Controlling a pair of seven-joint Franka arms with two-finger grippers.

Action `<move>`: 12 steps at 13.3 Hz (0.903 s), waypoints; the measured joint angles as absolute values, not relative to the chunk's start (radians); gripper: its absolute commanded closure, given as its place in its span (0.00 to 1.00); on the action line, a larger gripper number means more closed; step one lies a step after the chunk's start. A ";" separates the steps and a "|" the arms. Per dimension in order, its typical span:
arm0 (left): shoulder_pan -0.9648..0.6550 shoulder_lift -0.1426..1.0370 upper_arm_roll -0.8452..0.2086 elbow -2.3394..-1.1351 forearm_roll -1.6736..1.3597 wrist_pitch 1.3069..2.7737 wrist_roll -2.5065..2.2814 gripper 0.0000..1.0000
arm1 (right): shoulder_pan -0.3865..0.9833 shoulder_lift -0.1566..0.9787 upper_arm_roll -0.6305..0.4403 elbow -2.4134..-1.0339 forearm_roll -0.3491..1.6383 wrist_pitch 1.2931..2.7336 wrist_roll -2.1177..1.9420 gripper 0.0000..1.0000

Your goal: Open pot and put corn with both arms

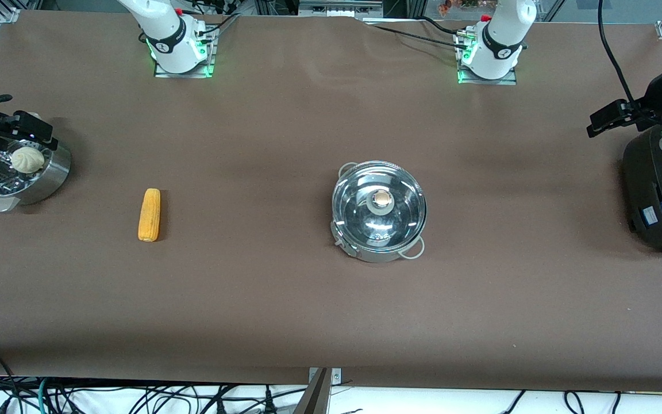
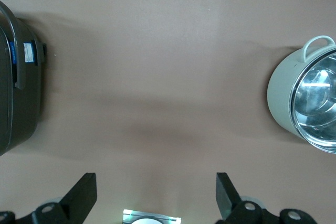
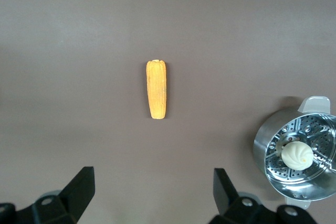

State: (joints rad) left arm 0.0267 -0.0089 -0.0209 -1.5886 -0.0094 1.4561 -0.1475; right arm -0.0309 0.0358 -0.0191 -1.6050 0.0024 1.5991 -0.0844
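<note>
The pot (image 1: 372, 253) stands mid-table with its glass lid (image 1: 405, 214) and knob (image 1: 382, 199) on it; it also shows in the left wrist view (image 2: 281, 95). The corn (image 1: 149, 214) lies flat on the table toward the right arm's end, and is seen in the right wrist view (image 3: 157, 88). My left gripper (image 1: 607, 119) hangs open and empty in the air next to the black cooker; its fingers (image 2: 84, 192) stand wide apart. My right gripper (image 1: 26, 129) hangs open and empty over the steamer bowl; its fingers (image 3: 81, 187) are wide apart.
A steel steamer bowl (image 1: 55, 168) with a pale bun (image 1: 26, 160) stands at the right arm's end, also in the right wrist view (image 3: 262, 145). A large black cooker (image 1: 661, 190) stands at the left arm's end, also in the left wrist view (image 2: 16, 77).
</note>
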 measured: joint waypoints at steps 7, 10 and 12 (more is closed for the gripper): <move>0.028 -0.009 -0.019 -1.589 -0.009 1.456 -0.147 0.00 | -0.031 0.036 -0.020 -1.605 0.002 1.599 -0.084 0.00; 0.028 -0.009 -0.019 -1.589 -0.009 1.456 -0.147 0.00 | -0.033 0.036 -0.026 -1.605 0.001 1.601 -0.084 0.00; 0.028 -0.009 -0.019 -1.589 -0.009 1.456 -0.147 0.00 | -0.033 0.042 -0.027 -1.605 -0.003 1.613 -0.084 0.00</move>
